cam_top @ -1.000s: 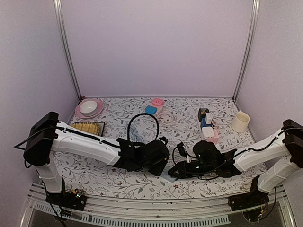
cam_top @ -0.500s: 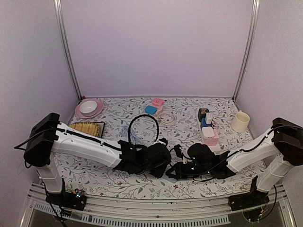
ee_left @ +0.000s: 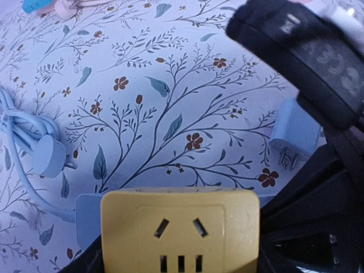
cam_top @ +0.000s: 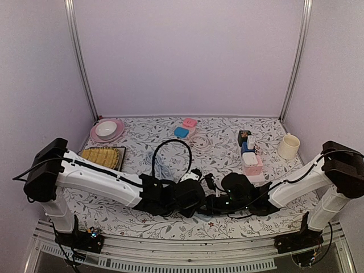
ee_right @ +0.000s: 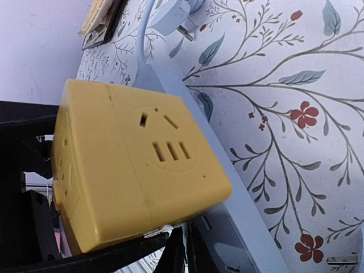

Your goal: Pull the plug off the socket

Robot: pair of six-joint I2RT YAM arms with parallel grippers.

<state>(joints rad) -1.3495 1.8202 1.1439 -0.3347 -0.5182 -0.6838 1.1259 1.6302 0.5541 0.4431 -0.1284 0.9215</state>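
Note:
A yellow cube plug (ee_right: 136, 170) with socket holes on its face sits plugged on a light blue power strip (ee_right: 239, 222) lying on the floral table. My left gripper (ee_left: 181, 256) is shut on the yellow plug (ee_left: 181, 230), with a dark finger on each side of it. My right gripper (ee_right: 183, 250) is shut, with its black fingers pressed together and their tips at the seam between the plug and the strip. In the top view the left gripper (cam_top: 192, 196) and the right gripper (cam_top: 213, 202) meet at the table's near middle, and the plug is hidden there.
A small light blue charger (ee_left: 293, 136) and a coiled blue cable with a round plug (ee_left: 48, 156) lie close by. A black cable loop (cam_top: 170, 149), pink plate with bowl (cam_top: 107, 129), woven tray (cam_top: 102, 153), pink box (cam_top: 252, 160) and cream mug (cam_top: 289, 146) sit farther back.
The left arm has barely moved, and the right arm has moved left. The two grippers are now pressed close together.

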